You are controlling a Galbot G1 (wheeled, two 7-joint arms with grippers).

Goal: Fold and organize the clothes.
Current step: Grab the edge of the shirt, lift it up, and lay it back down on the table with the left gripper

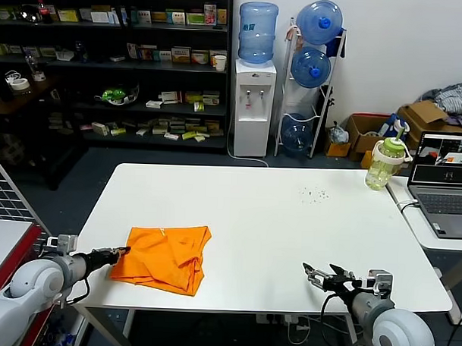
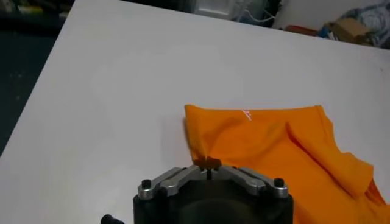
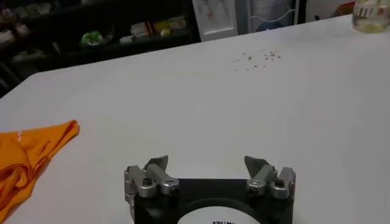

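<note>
The left tool (image 2: pixel 209 163) is being kept low at the near left side of the white surface (image 1: pixel 275 220). Its dark metal tips are being pressed together on the edge of the orange T-shirt (image 1: pixel 166 257), and a small fold of soft cloth is being pinched between them. In the left wrist view the cloth is being pulled up into a little peak at the tips.

The T-shirt is lying folded into a rough, flat patch near the front left of the surface. It is made of soft, bright orange cotton, and it is being wrinkled into bumps and creases. Its long side is running across the surface from left to right. A tiny white mark is being shown on its far edge.

The right tool (image 3: pixel 209 163) is being held just above the near right side of the surface, well apart from the T-shirt. Its two grey metal fingers (image 3: pixel 157 164) are being kept spread wide, with nothing between them.

The surface is smooth and plain. A see-through green bottle (image 1: pixel 386 162) is standing upright at its far right corner, beside a laptop (image 1: pixel 445 183).
</note>
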